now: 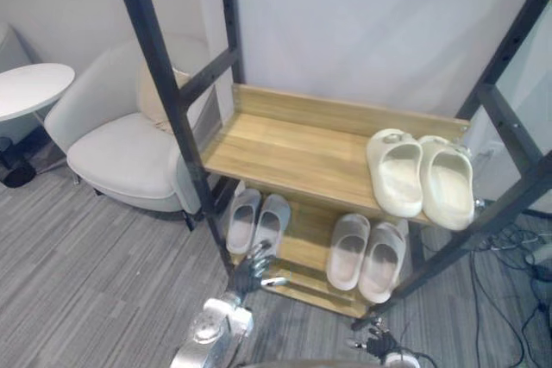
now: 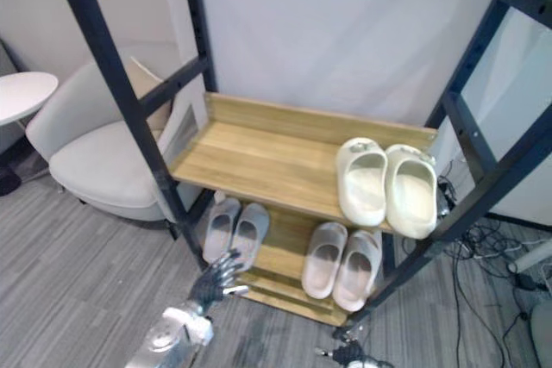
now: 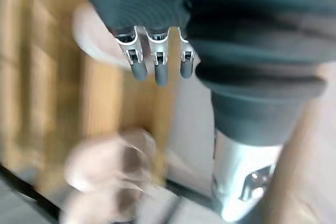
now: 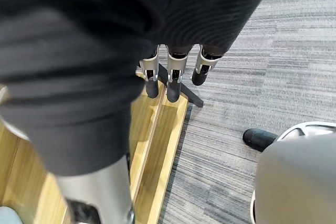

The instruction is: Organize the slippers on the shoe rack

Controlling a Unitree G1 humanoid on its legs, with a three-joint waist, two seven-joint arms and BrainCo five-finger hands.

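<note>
A shoe rack with a black frame [image 1: 166,75] has two wooden shelves. On the upper shelf [image 1: 285,151] a cream pair of slippers [image 1: 420,175] lies at the right end, side by side. The lower shelf [image 1: 304,243] holds a grey pair [image 1: 257,221] at the left and a pale beige pair [image 1: 366,252] at the right. My left hand [image 1: 251,271] hovers open, fingers spread, just in front of the grey pair without touching it. Low before the rack's right front leg is my right hand [image 1: 380,347], its fingers [image 4: 172,83] straight and holding nothing.
A white armchair [image 1: 129,152] stands left of the rack, with a round white table [image 1: 30,88] beyond it. Cables [image 1: 517,256] lie on the grey carpet to the right. The upper shelf's left half is bare wood.
</note>
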